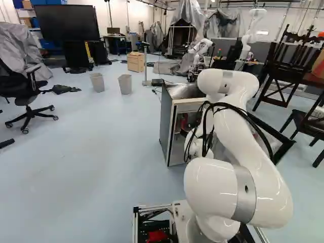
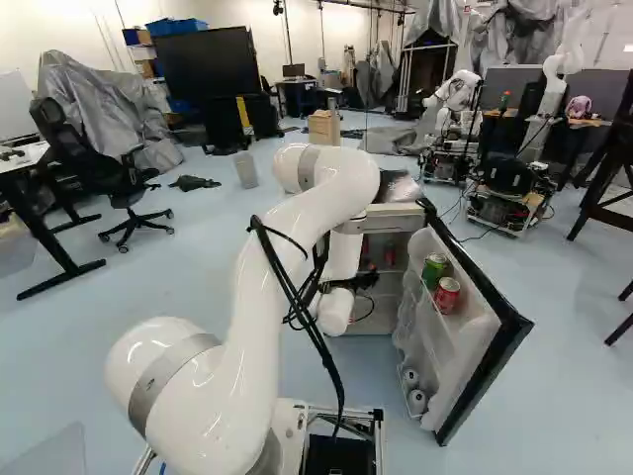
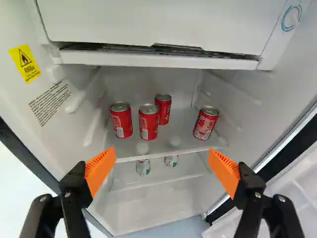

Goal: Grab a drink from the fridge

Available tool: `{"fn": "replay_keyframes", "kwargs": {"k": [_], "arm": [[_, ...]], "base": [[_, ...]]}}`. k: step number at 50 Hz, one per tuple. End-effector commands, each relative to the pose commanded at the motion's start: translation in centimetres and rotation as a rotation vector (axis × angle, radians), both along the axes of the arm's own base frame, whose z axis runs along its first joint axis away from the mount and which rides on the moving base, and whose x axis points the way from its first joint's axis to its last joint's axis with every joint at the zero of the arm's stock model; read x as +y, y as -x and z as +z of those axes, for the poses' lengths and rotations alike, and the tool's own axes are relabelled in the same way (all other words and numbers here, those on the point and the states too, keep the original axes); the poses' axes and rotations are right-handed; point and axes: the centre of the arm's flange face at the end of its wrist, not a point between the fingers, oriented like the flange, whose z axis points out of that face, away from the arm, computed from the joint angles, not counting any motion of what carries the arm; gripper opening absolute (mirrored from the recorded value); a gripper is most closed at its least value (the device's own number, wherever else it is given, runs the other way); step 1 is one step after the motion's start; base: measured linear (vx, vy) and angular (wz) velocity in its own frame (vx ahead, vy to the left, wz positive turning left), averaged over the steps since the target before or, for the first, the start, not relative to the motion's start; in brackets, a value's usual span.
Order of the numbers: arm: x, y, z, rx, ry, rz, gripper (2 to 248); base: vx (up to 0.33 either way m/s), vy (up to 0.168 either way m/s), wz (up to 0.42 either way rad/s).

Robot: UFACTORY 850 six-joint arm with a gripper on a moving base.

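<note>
Right base view: the white arm (image 2: 259, 297) reached the open fridge (image 2: 394, 220), its hand (image 2: 368, 281) wide. Ahead of the hand, three red cans (image 3: 149, 123) stood grouped on the shelf (image 3: 178, 144), two paler cans (image 3: 143, 167) beneath, a fourth red can (image 3: 205, 123) apart; the door (image 2: 445, 371) bore others.

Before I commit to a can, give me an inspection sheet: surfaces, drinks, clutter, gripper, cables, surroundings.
Surfaces: fridge's upper shelf and lower shelf in view; door open.
Drinks: four red cans upright on the upper shelf; two cans below; green can and red can in the door.
Clutter: nothing seen on the upper shelf besides cans.
Gripper: open, ahead of the shelves, holding nothing.
Cables: black cables hang in loops along the arm.
Surroundings: office chair, two bins, another robot.
</note>
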Motion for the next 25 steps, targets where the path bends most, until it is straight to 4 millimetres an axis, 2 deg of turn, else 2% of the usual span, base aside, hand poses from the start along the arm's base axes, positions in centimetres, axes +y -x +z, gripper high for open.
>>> {"fn": "replay_keyframes", "kwargs": {"k": [9,25], "arm": [[0.0,-0.3,-0.4,-0.003,0.001,0.002,247],[-0.2,-2.1,-3.0,-0.011,0.006,0.014,247]], "base": [[0.000,0.000,0.000],[0.000,0.000,0.000]]}}
